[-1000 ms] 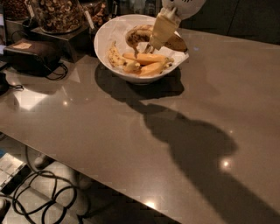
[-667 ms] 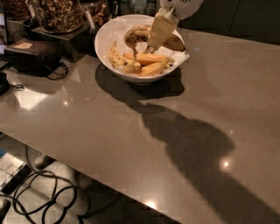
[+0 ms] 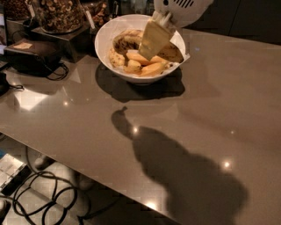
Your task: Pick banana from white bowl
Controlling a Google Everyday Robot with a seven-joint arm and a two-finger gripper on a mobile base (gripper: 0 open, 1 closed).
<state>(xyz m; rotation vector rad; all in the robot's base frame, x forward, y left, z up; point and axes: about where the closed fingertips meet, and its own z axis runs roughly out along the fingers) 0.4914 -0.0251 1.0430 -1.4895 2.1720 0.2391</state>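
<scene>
Gripper (image 3: 148, 52) tilted down into white bowl (image 3: 102, 41), tip over banana (image 3: 151, 69), its opening not to be told, bowl set on worktop (image 3: 206, 105), nut jar (image 3: 57, 13) nearby

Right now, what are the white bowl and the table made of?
The white bowl looks like glazed ceramic, maybe plastic: smooth, glossy rim. The table looks like polished stone or laminate: it mirrors lights. The end effector hangs above the bowl's bananas.
</scene>
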